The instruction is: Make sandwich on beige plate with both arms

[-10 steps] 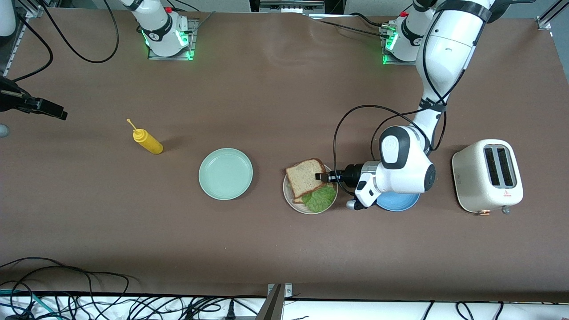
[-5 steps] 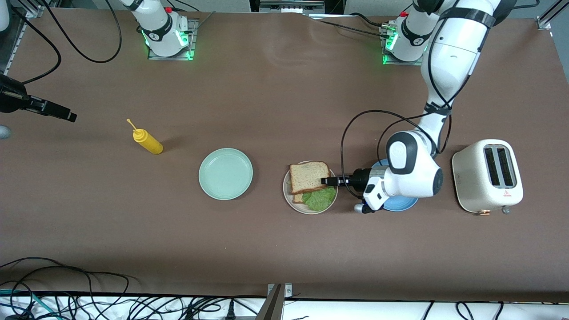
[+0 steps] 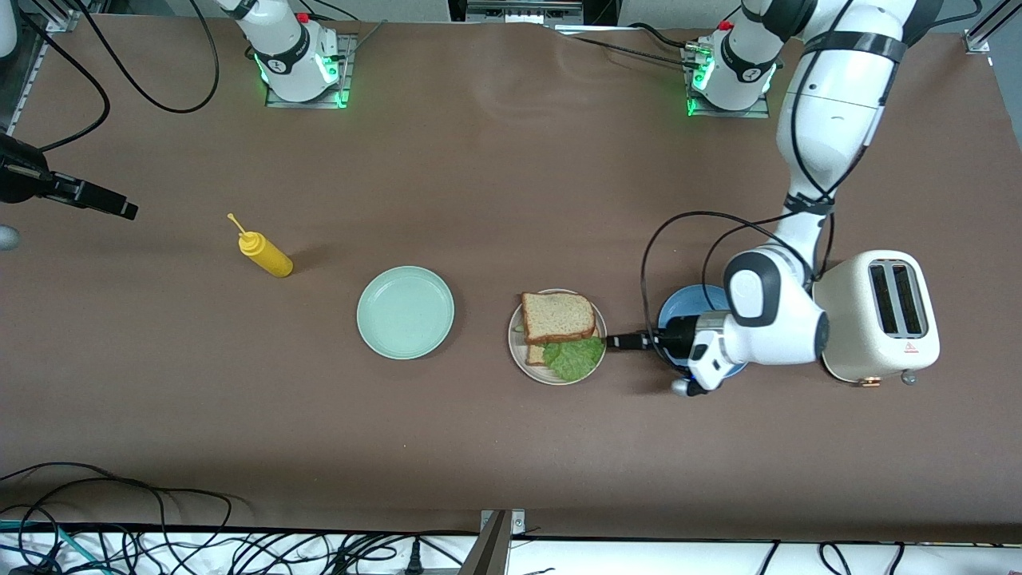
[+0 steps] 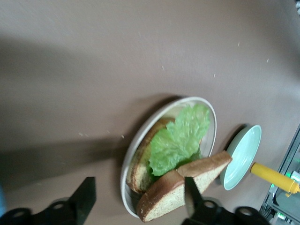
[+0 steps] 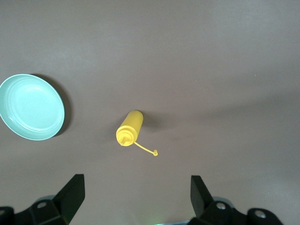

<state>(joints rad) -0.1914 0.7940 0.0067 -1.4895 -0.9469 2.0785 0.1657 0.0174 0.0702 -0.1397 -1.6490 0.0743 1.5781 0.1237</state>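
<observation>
The sandwich sits on the beige plate (image 3: pixel 519 351): a top bread slice (image 3: pixel 559 316) lies over a green lettuce leaf (image 3: pixel 576 358) and a bottom slice (image 3: pixel 533 356). My left gripper (image 3: pixel 613 343) is open and empty, low beside the plate's rim on the side toward the left arm's end. In the left wrist view its gripper (image 4: pixel 138 187) frames the top slice (image 4: pixel 197 176), lettuce (image 4: pixel 180 140), bottom slice (image 4: pixel 138 161) and plate (image 4: pixel 208 112). My right gripper (image 3: pixel 128 211) waits open and empty in the air at the right arm's end; it (image 5: pixel 136 187) looks down on the mint green plate and the yellow squeeze bottle.
A mint green plate (image 3: pixel 406 312) and a yellow squeeze bottle (image 3: pixel 267 254) stand toward the right arm's end. A blue plate (image 3: pixel 687 307) lies partly under the left wrist, beside a cream toaster (image 3: pixel 874 315). Cables run along the table's near edge.
My left gripper let go of the top slice and drew back off the plate toward the toaster. The slice now lies flat on the lettuce. The right gripper shifted slightly.
</observation>
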